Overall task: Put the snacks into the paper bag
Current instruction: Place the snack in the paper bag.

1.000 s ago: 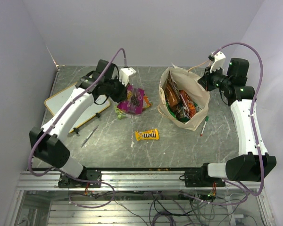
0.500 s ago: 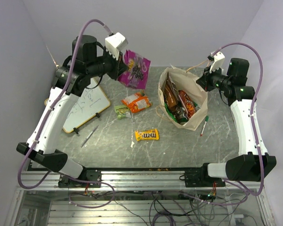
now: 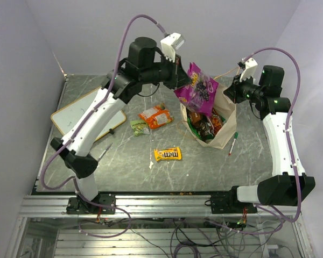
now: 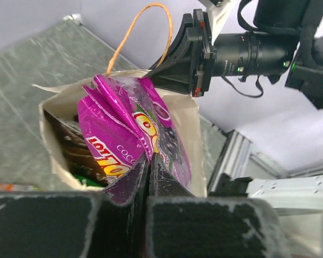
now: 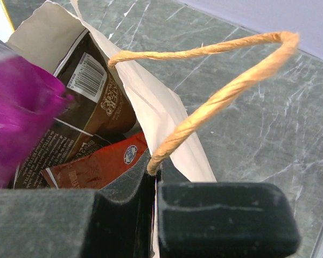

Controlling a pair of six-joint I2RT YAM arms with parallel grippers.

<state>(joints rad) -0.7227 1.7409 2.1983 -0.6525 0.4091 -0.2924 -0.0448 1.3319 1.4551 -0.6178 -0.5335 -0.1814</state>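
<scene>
My left gripper (image 3: 184, 80) is shut on a purple pouch (image 3: 199, 90) and holds it in the air over the open mouth of the paper bag (image 3: 222, 134). In the left wrist view the gripper (image 4: 151, 156) pinches the pouch (image 4: 124, 129) above the bag (image 4: 192, 115). My right gripper (image 3: 230, 92) is shut on the bag's far rim, at the foot of the twisted handle (image 5: 215, 102), as the right wrist view (image 5: 153, 169) shows. Brown (image 5: 91, 102) and red (image 5: 91, 169) packets sit inside the bag. An orange pouch (image 3: 155, 116), a small green packet (image 3: 139, 127) and yellow M&M's (image 3: 167, 154) lie on the table.
A white whiteboard (image 3: 86, 110) lies at the left. A green-capped marker (image 3: 232, 143) lies right of the bag. A thin pen-like tool (image 3: 103, 154) lies near the left arm's base. Walls close in the table at back and sides.
My left arm lifted the purple pouch off the table and swung it up and to the right, to above the bag's mouth. My right arm has stayed put on the bag.
</scene>
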